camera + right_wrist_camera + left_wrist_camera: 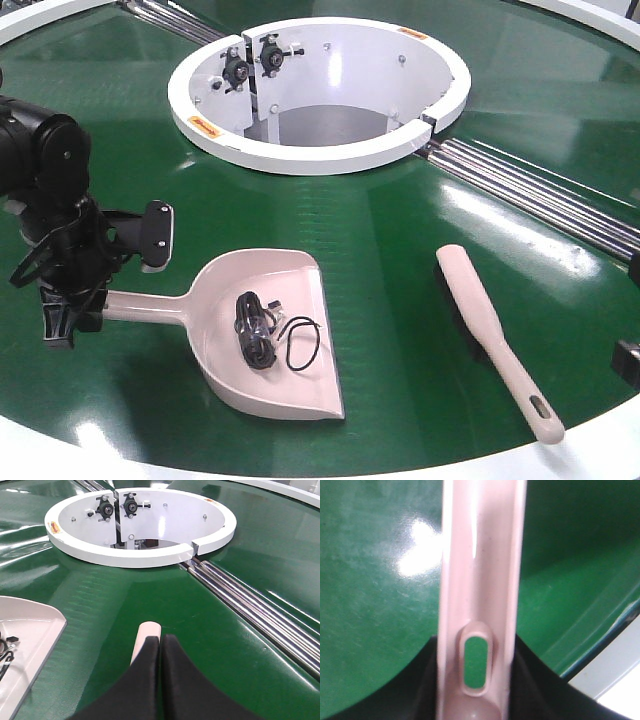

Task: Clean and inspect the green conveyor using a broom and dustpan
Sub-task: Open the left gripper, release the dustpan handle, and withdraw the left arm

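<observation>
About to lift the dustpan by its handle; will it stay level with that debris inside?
Probably stiff: the dustpan looks like moulded plastic. Held at the end of the long handle, the pan may droop forward. The loose black debris near the open lip could slide out.

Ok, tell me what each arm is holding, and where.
Left jaws: pale beige-pink plastic dustpan, gripped at the end of its handle, by the slotted hole. Right jaws shut, holding nothing.

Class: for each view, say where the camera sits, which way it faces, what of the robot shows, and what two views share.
Front: high, across the green conveyor to its white ring; left arm shows.
Left wrist: down onto the dustpan handle between left end effector fingers.
Right wrist: low, facing the ring over shut right end effector.
Front and right wrist share ring, broom.
</observation>
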You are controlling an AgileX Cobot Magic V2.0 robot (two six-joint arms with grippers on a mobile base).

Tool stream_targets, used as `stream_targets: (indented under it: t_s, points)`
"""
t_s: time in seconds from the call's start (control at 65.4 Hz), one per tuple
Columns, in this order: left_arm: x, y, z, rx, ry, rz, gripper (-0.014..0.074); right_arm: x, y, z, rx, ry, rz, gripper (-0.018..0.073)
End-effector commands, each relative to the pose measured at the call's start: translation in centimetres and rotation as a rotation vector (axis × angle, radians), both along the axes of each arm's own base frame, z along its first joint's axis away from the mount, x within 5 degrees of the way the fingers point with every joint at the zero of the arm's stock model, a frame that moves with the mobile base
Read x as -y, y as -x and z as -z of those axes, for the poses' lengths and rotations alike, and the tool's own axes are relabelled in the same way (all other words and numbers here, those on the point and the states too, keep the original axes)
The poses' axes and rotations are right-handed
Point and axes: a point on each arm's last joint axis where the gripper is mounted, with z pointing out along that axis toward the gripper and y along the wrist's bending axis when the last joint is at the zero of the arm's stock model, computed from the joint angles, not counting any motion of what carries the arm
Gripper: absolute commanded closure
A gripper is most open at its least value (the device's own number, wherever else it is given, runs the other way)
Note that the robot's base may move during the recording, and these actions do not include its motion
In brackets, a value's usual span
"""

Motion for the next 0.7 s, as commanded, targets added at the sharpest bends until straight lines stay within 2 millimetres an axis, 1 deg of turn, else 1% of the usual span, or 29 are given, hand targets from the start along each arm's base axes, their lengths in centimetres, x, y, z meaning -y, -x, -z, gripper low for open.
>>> stream_targets:
  t_s: [0.0,0.688]
  points:
    - [0.28,0.37,-2.12,0.063,0.038,-0.013,0.0603,0.07,-0.18,-1.62,0.105,-0.014,0.007,0.0567]
    - [0.17,0.48,-2.12,0.052,0.025,-0.013,0.0600,0.07,-0.18,-1.62,0.105,-0.014,0.007,0.0567]
